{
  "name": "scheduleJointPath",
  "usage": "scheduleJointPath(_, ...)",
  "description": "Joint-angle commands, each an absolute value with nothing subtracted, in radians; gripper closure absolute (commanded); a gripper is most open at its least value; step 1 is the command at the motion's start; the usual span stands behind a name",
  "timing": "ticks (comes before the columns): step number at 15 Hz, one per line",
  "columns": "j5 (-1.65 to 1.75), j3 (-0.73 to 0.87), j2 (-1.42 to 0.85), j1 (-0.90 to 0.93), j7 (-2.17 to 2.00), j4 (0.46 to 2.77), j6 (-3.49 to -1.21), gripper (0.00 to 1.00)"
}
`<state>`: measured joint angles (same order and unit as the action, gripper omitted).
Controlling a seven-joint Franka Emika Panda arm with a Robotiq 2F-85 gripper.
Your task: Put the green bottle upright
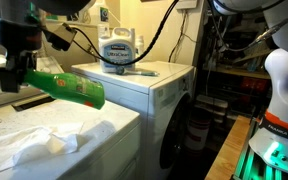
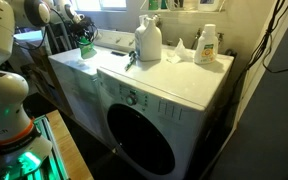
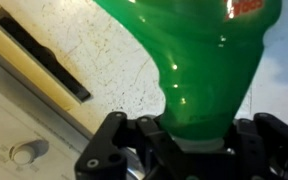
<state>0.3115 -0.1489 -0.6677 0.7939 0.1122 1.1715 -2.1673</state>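
- The gripper [image 1: 22, 60] is clenched on the green bottle [image 1: 72, 90]. In the wrist view its fingers [image 3: 112, 152] close in on either side of the bottle's narrow end.
- The bottle is off the surface and hangs in the air. Its body reaches out sideways from the gripper and sinks a little, closer to lying than to standing.
- Below the gripper lies the white machine top [image 1: 9, 122] with a crumpled white cloth [image 1: 49, 145] on it. The bottle touches neither.
- The pick-up looks done, I'd say. The turning is hardly begun.
- What is left, as I judge it: swing the base downward, lower it onto a bare patch beside the cloth, and let go.
- A detergent jug [image 1: 116, 50] stands on the next machine, well apart from the gripper.
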Motion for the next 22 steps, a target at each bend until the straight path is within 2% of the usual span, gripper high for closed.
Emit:
scheduleJointPath(1, 0.350, -0.146, -0.490, 0.773, 0.087, 1.410, -2.374, 1.00)
scheduleJointPath(7, 0.351, -0.124, -0.360, 0.737, 0.000, 1.682, -2.788, 1.00)
scheduleJointPath(12, 0.435, -0.007, -0.233, 0.771, -0.151, 1.931, -3.081, 1.00)
scheduleJointPath(14, 0.438, 0.010, -0.170, 0.763, -0.178, 2.034, -3.112, 1.00)
scheduleJointPath(15, 0.407, -0.020, -0.299, 0.752, -0.131, 1.885, -3.088, 1.00)
scheduleJointPath(18, 0.410, -0.001, -0.232, 0.752, -0.148, 1.985, -3.101, 1.00)
scheduleJointPath(22, 0.410, -0.001, -0.214, 0.755, -0.154, 2.002, -3.101, 1.00)
